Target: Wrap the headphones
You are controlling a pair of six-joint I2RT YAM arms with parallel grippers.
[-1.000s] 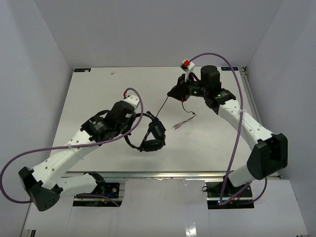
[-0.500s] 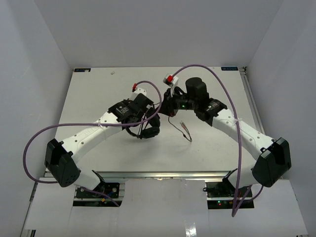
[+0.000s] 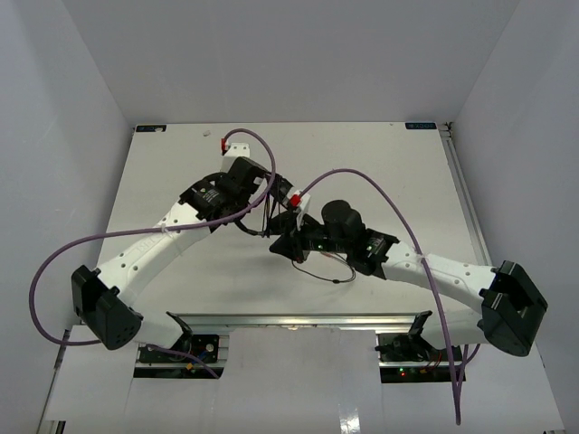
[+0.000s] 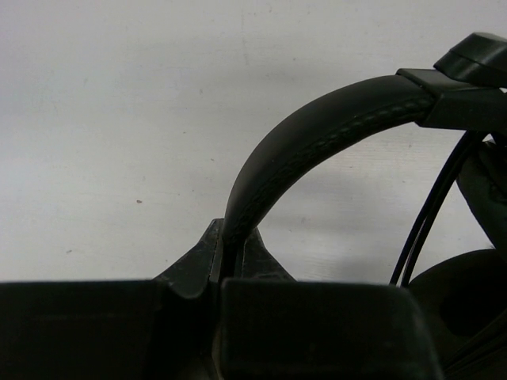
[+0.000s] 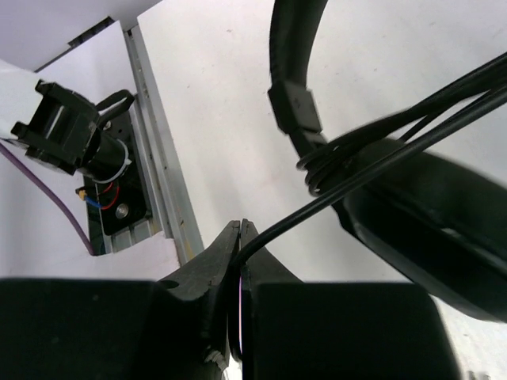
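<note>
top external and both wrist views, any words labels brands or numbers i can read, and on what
No text is readable in any view.
Small dark tags at the back corners of the white table: too small to read.
Red-and-white tabs on the wrists: no legible mark.
Black padded over-ear headphones: no brand shows.

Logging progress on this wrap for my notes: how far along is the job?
Done: a few loops of the thin black cable already circle the black over-ear headphones beside the earcup. In hand: the left gripper clamps the padded headband, the right gripper pinches the cable. Left: a loose tail lies unwound on the white table.
</note>
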